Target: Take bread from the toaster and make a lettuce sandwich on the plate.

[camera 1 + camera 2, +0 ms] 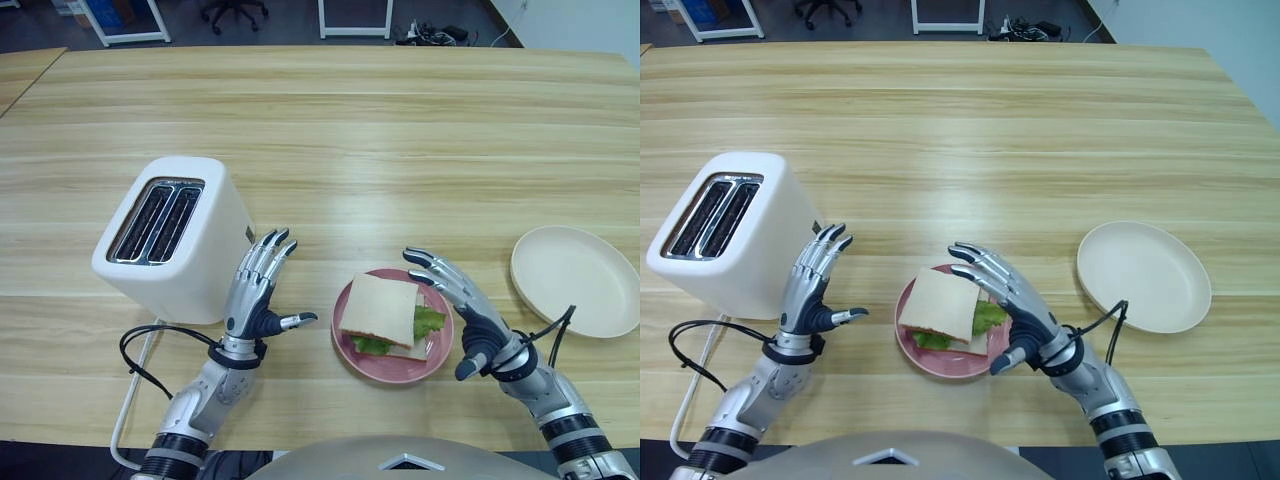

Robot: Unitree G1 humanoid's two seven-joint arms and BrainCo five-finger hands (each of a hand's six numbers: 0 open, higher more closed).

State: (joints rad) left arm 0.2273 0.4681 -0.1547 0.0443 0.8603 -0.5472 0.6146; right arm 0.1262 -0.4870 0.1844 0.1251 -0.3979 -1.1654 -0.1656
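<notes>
Bread tops a finished lettuce sandwich on the pink plate, which sits between my two hands on the wooden worktop. Green lettuce pokes out from under the upper slice on the side facing my right hand, and the pale edge of a lower slice shows beneath the leaves.

My left hand is just left of the plate and apart from it. Its palm faces the sandwich, its fingers are stretched out and pointing away from me, and its thumb aims at the plate; it grips nothing. My right hand is close to the plate's right rim, with the fingers spread and only lightly bent and the thumb pointing down, and it too has hold of nothing. It does not touch the rim.

The white toaster stands just beyond and to the left of my left hand, near its fingertips, with the slots facing up. A cream plate lies to the right of my right hand, well apart from it.
</notes>
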